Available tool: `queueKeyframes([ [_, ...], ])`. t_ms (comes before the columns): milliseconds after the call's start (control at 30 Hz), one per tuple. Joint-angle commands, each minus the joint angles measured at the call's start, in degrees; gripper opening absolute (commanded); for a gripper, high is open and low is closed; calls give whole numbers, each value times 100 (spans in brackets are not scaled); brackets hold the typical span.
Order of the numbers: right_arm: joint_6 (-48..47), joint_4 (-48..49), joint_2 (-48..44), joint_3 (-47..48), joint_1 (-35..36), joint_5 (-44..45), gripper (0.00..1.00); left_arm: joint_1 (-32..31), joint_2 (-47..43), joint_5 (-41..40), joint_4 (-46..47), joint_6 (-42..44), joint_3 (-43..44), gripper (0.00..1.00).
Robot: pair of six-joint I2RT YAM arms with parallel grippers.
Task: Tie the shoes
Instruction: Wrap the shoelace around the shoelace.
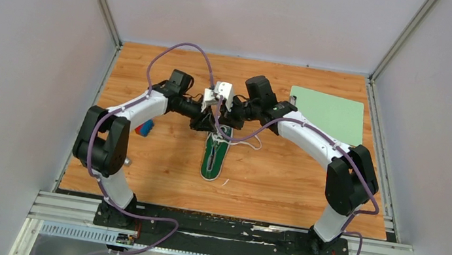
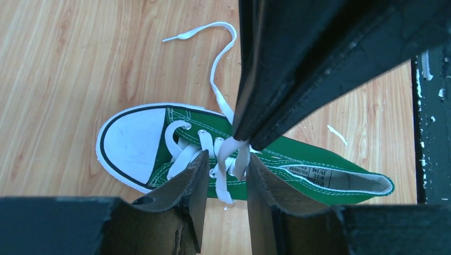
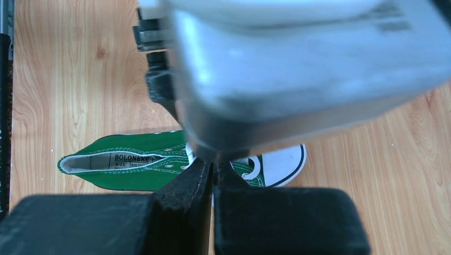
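The green sneaker (image 1: 213, 162) lies on the wooden table between both arms. In the left wrist view its white toe cap (image 2: 133, 141) points left and its opening right. My right gripper (image 2: 243, 139) comes in from above and is shut on a bunch of white lace (image 2: 228, 159) lifted over the eyelets. My left gripper (image 2: 227, 156) is open, one finger on each side of that hanging lace. One free lace end (image 2: 213, 74) trails across the table. In the right wrist view my right gripper (image 3: 214, 171) is shut over the shoe (image 3: 133, 170); the lace there is hidden.
A pale green mat (image 1: 330, 115) lies at the back right. A small blue and red object (image 1: 144, 128) sits under my left arm. The left wrist's housing (image 3: 298, 69) blocks a large part of the right wrist view. Grey walls enclose the table.
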Motion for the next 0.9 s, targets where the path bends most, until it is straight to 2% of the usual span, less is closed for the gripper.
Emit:
queueKeyframes([
  [0, 99, 42, -47, 260, -29, -96, 0, -29, 348, 424, -1363, 947, 694, 39],
  [200, 86, 38, -25, 295, -46, -130, 0, -23, 819, 541, -2716, 2025, 1339, 36],
  [367, 97, 41, -12, 313, -49, -139, 0, -31, 1016, 565, -3307, 2511, 1541, 36],
  [667, 92, 40, 14, 348, -49, -170, 0, -28, 994, 321, -2904, 1968, 1459, 30],
  [867, 104, 30, 6, 314, -50, -155, 0, -31, 882, 374, -2479, 1477, 1275, 30],
])
